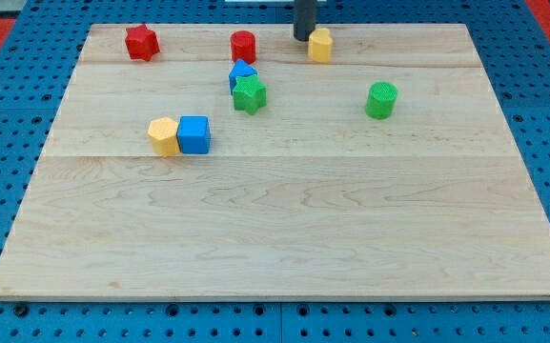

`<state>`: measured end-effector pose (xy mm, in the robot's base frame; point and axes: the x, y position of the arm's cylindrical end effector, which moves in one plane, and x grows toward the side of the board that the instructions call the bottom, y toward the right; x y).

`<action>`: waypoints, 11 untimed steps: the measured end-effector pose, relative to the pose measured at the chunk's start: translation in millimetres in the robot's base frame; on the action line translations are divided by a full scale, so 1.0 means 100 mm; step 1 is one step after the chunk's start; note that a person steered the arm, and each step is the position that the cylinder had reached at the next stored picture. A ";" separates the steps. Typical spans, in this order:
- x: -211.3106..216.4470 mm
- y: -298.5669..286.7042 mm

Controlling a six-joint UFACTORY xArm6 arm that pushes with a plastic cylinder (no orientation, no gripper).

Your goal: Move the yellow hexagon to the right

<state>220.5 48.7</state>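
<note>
Nearest: yellow hexagon [164, 135], left of centre on table [284, 248], touching blue cube [194, 134] on its right, so a rightward push shoves both. No hand, just my tip [304, 37], far edge, touching another yellow block [320, 45], well apart from target.
</note>
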 end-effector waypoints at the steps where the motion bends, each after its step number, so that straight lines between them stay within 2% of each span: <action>1: 0.02 0.03; 2: 0.02 -0.47; 3: 0.46 -0.38; 4: 0.83 -0.20; 5: 1.37 0.53; 6: 1.97 0.49; 7: 2.47 -0.15; 8: 2.52 -1.45; 9: 2.25 -2.11; 10: 2.09 -2.37; 11: 1.94 -2.30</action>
